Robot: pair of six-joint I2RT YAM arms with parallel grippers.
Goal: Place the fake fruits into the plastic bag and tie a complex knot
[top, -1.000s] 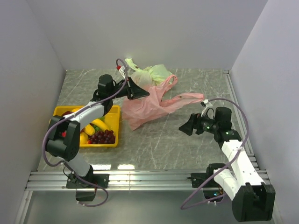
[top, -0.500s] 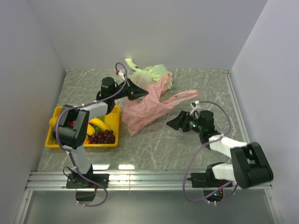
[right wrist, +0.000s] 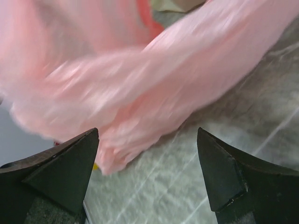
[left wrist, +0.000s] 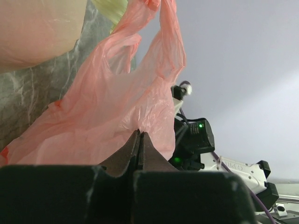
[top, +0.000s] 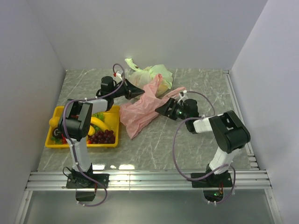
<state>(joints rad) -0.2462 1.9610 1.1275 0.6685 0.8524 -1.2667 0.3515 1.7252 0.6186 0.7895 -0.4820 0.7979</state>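
One crinkly translucent pink plastic bag (left wrist: 112,107), pinched in left hand (left wrist: 140,136)

The plastic bag (top: 140,114) lies in the middle of the bench (top: 187,140). The tray (top: 105,144) sits left of it, with the fake fruits (top: 102,136) inside. Another bag (top: 152,74) lies behind it.

Left arm (top: 75,123), frame left, and right arm (top: 229,133), frame right: white link shells, black joints, a mauve-grey cable (top: 174,144) looping beside each. A green light (left wrist: 201,125) glows on the right wrist. Left gripper (left wrist: 139,134) and right gripper (right wrist: 147,131) have matte black wedge fingers.
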